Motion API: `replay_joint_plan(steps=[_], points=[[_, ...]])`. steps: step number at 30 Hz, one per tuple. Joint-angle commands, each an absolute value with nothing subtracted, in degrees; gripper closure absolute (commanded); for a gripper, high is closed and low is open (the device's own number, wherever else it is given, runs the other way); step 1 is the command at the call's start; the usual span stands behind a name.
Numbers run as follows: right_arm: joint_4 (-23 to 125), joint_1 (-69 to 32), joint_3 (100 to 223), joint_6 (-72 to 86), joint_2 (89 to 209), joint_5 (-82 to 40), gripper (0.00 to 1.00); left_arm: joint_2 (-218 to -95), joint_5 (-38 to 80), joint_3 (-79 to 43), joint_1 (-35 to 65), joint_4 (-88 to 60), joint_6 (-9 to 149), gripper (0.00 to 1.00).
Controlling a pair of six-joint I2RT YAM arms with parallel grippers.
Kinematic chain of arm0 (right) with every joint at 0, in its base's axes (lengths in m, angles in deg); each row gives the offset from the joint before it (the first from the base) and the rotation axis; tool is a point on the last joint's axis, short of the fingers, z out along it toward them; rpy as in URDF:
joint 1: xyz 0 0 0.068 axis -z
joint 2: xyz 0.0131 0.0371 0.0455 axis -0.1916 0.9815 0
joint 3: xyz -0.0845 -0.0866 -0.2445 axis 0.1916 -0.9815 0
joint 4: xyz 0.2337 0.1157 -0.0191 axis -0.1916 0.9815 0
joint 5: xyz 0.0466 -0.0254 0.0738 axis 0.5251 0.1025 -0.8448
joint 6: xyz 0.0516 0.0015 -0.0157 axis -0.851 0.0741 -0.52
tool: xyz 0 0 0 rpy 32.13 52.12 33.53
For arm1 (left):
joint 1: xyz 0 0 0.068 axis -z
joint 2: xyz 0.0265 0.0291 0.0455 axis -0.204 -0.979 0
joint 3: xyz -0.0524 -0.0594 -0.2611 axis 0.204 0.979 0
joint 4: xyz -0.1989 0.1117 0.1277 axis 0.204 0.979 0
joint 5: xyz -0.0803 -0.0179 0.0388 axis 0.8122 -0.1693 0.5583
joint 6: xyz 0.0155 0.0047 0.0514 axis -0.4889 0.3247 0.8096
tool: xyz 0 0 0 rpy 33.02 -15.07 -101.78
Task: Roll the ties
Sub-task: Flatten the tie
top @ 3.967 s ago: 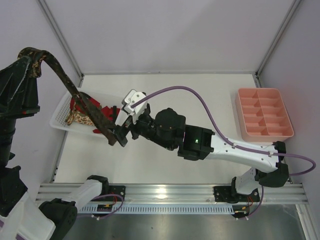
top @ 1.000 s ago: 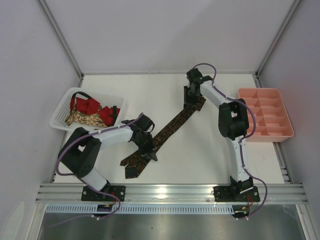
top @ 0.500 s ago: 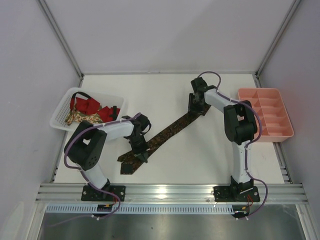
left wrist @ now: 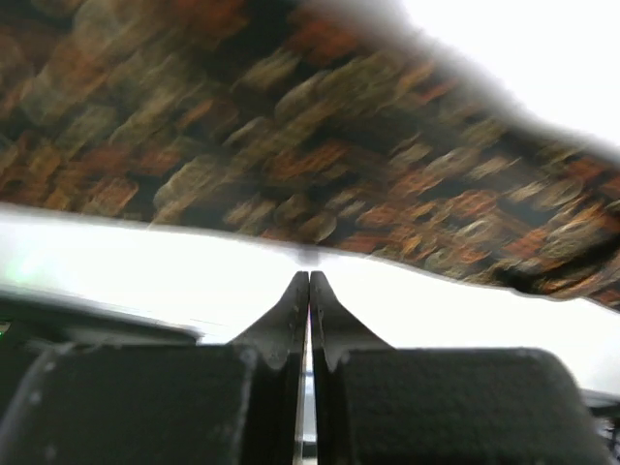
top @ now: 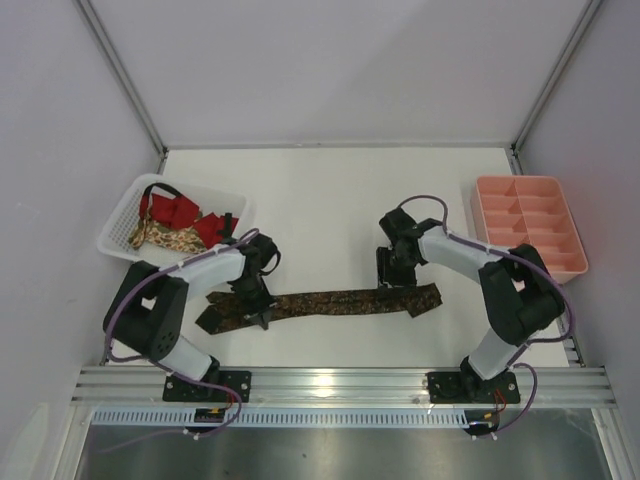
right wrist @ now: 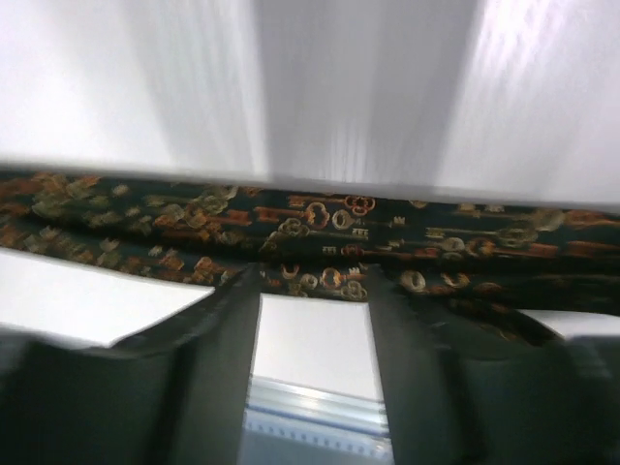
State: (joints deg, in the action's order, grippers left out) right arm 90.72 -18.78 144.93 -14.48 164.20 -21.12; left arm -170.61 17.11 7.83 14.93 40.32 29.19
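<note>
- The brown patterned tie (top: 330, 300) lies flat on the table (top: 330, 190) in an almost straight strip. It runs from just outside the left gripper (top: 260, 308) to just outside the right gripper (top: 394, 272).
- The strip lies near the table's front edge, at both grippers. Ahead of them the table surface runs open to the back wall.
- Left gripper (left wrist: 309, 289): the fingers are pressed together with their tips at the tie's near edge. I cannot tell whether any cloth is pinched.
- Right gripper (right wrist: 312, 289): the fingers are spread roughly halfway with their tips at the tie's edge. White table shows in the gap between them.
- Ahead and left of the left gripper, a white basket (top: 113, 232) holds a red tie (top: 165, 212) and a beige tie (top: 165, 238).
- A pink tray (top: 478, 215) sits right of the right gripper at the table's right edge.
</note>
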Motion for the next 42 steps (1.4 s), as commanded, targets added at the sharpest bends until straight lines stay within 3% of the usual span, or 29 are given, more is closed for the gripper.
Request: replay_joint_plan(steps=[1, 6, 10, 14, 26, 42], points=[[94.7, -17.0, 147.6, -12.9, 154.2, -16.5, 0.44, -163.1, 10.9, 9.8, 14.2, 44.8, 29.0, 0.95], [103.0, -10.4, 146.0, -12.9, 146.6, -13.6, 0.43, -155.2, 17.7, 10.8, 14.4, 43.2, 28.8, 0.91], [106.0, -8.6, 140.0, -18.5, 141.9, -15.5, 0.42, -149.0, 24.9, 11.6, 14.9, 36.1, 30.3, 0.77], [106.1, -12.0, 133.7, -29.1, 138.1, -14.4, 0.43, -145.3, 29.5, 12.2, 15.3, 30.8, 29.7, 0.69], [93.4, -12.8, 122.0, -40.7, 136.0, -14.9, 0.53, -146.2, 35.0, 9.4, 17.8, 29.2, 30.3, 0.69], [89.2, -18.2, 123.4, -45.2, 137.5, -10.6, 0.55, -147.6, 37.2, 7.9, 17.7, 30.4, 33.7, 0.69]])
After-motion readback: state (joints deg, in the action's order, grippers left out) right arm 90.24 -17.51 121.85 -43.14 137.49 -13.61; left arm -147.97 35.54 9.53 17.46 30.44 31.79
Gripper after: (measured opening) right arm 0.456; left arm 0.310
